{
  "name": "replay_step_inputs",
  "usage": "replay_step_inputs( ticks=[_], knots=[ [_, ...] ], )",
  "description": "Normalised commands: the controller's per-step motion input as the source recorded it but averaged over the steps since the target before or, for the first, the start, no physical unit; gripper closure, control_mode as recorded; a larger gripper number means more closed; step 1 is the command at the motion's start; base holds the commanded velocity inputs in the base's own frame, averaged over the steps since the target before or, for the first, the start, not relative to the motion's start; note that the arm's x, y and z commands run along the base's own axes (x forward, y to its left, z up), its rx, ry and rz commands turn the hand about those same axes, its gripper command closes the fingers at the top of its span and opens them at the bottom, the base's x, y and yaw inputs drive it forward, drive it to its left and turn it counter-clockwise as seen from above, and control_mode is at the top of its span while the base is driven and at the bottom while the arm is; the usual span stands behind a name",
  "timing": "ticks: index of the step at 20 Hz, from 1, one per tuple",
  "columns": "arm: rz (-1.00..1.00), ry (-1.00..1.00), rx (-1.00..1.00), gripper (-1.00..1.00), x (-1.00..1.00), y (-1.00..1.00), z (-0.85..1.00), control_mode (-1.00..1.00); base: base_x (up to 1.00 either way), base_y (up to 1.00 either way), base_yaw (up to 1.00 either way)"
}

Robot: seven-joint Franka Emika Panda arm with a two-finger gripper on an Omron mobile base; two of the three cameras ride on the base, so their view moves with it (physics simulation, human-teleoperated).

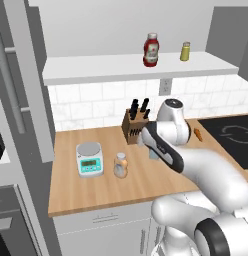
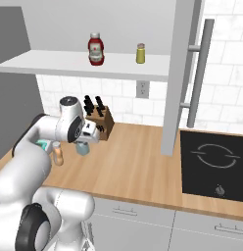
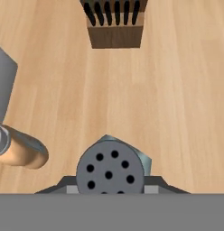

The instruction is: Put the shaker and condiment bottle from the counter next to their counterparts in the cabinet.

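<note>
Gripper (image 2: pixel 83 142) directly over the shaker (image 3: pixel 111 169) near the counter (image 1: pixel 96 190) centre, finger spacing not discernible. Condiment bottle (image 1: pixel 120 165) toward the left edge, beside a scale (image 1: pixel 89 159); knife block (image 1: pixel 134 125) at the back edge.

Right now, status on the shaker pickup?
Gripper directly over shaker, grip unclear. Shaker on counter. Condiment bottle beside it, knife block behind.

I can read no words or numbers anywhere. The ketchup bottle (image 1: pixel 151 49) carries a white label, too small to make out, and the kitchen scale (image 1: pixel 90 159) in front of me has a blurred display.
</note>
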Motion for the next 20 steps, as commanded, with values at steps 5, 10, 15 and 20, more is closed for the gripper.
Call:
replay_step_inputs(
  ticks=[5,10,15,20],
  knots=[
    [-0.01,0.00,0.00,1.00,0.00,-0.03,0.54,-1.00,0.00,0.00,0.00],
    [-0.01,0.00,0.00,1.00,0.00,-0.10,0.52,-1.00,0.00,0.00,0.00],
    [0.00,0.00,0.00,1.00,0.00,-0.09,0.54,-1.00,0.00,0.00,0.00],
    [0.00,0.00,0.00,1.00,0.00,-0.13,0.52,-1.00,0.00,0.00,0.00]
  ],
)
